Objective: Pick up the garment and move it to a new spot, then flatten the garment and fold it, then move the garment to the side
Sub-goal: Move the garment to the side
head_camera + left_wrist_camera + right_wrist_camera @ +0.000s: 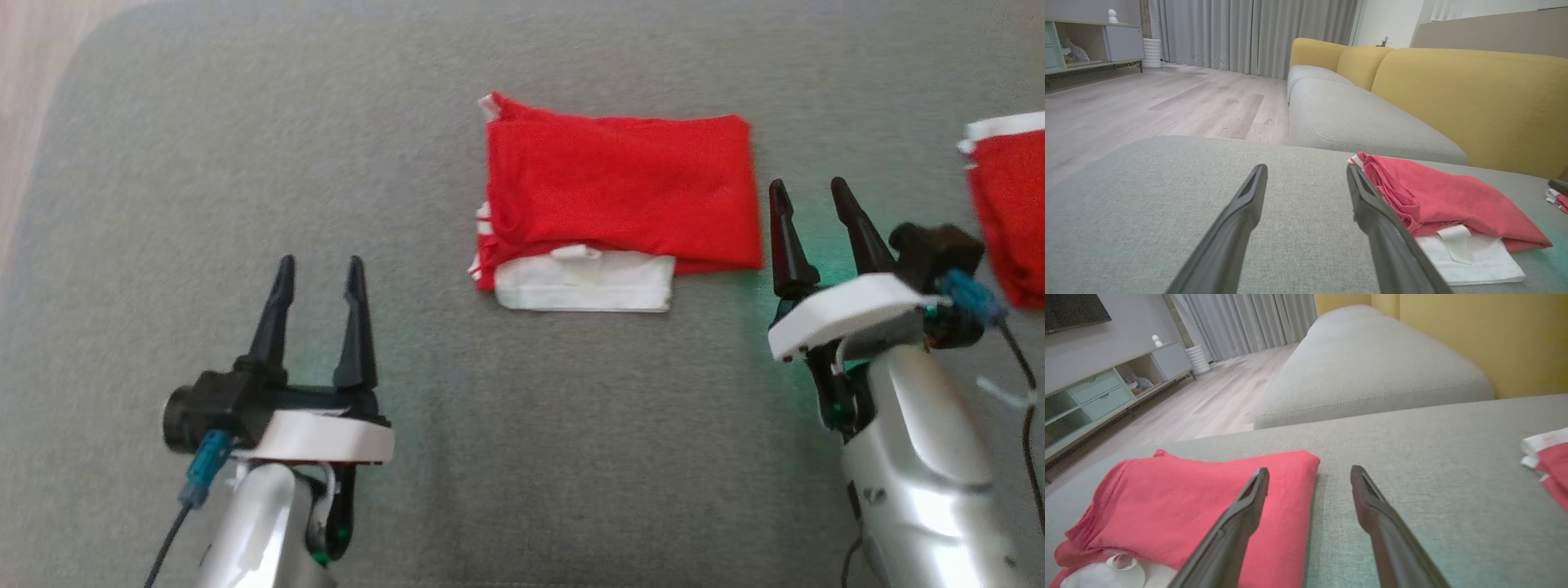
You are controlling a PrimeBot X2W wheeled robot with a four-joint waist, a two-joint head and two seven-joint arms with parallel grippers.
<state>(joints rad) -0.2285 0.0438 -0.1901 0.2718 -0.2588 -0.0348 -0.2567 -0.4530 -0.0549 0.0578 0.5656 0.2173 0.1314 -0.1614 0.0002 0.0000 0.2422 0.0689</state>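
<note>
We hold the left jaws and the right jaws spread apart over the grey woven-fabric cushion (245, 163), and neither grips anything. The folded red cloth garment (620, 192), with a white panel at its near edge, lies flat on the cushion between the two. It is just beside the left finger of the right jaws without touching it, and well apart from the left jaws, ahead and to their right. A second folded red-and-white cloth (1008, 220) lies near the right jaws, on their right side
</note>
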